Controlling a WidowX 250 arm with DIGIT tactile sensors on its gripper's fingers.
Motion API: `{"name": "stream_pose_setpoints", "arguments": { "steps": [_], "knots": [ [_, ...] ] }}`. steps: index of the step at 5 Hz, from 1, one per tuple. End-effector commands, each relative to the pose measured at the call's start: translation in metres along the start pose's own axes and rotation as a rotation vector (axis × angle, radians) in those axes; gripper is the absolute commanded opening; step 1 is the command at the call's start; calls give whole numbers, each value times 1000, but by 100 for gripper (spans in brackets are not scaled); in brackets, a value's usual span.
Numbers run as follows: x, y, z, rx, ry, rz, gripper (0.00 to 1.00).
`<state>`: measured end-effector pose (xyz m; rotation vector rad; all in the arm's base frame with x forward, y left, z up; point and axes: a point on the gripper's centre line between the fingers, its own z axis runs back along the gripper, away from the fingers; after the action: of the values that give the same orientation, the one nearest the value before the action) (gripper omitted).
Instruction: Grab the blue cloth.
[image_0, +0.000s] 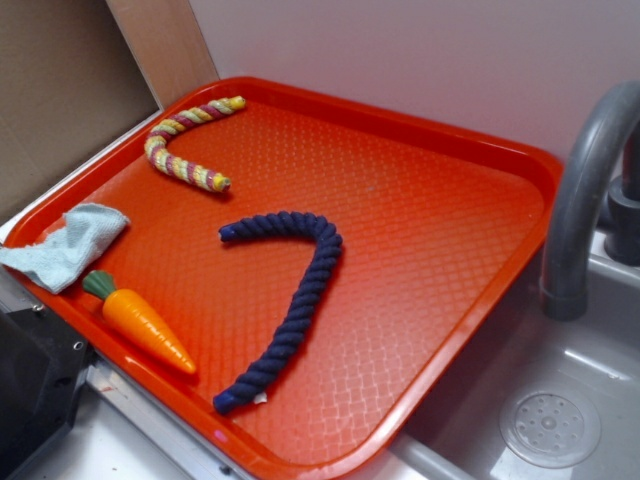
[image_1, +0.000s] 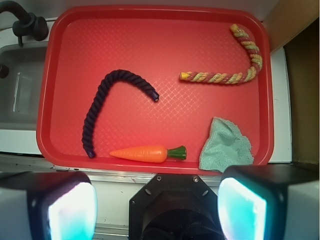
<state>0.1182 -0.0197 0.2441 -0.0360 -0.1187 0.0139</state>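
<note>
Red tray (image_0: 440, 140) w/ textured floor, taking up most of both views; sink (image_0: 560, 420) and grey tap (image_0: 585, 180) just beside one edge.

Navy rope (image_0: 295, 290), bent in a V, lying mid-tray. Not the target.

Striped yellow-pink rope (image_0: 185, 140), hooked like a cane, near the far corner by the wooden board.

Toy carrot (image_0: 145, 325) along the tray's near edge, green top pointing toward the cloth, close to it but apart.

Blue cloth (image_0: 70, 245): pale, crumpled, sitting in the tray corner next to the carrot's leaf end, one part draped up over the rim and hanging outside in the exterior view. In wrist view, same cloth (image_1: 226, 146) near the lower right corner of the tray.

Gripper (image_1: 157, 207) well above the tray, pads (image_1: 242, 207) spread wide at the bottom of the wrist view, nothing between them.

Handling, as a guess: v. light, soft, floppy, no stiffness, no breakage risk. Likely to bunch and fold under the pads rather than slip. Best bite prob. on the raised crumpled middle, where folds stand up off the tray floor. Flat thin edge harder to pinch; part lying on the rim awkward, rim itself in the way of closing.
</note>
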Motion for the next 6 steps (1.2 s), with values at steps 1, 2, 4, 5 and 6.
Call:
{"name": "stream_pose_setpoints", "arguments": {
  "steps": [1, 2, 4, 5, 6],
  "knots": [
    [0, 0, 0, 0, 0, 0, 100],
    [18, 21, -52, 123, 47, -70, 100],
    [12, 57, -122, 208, 163, -185, 100],
    [3, 93, -152, 273, 196, -182, 100],
    [-4, 116, -175, 226, 201, -190, 100]
  ]
}}
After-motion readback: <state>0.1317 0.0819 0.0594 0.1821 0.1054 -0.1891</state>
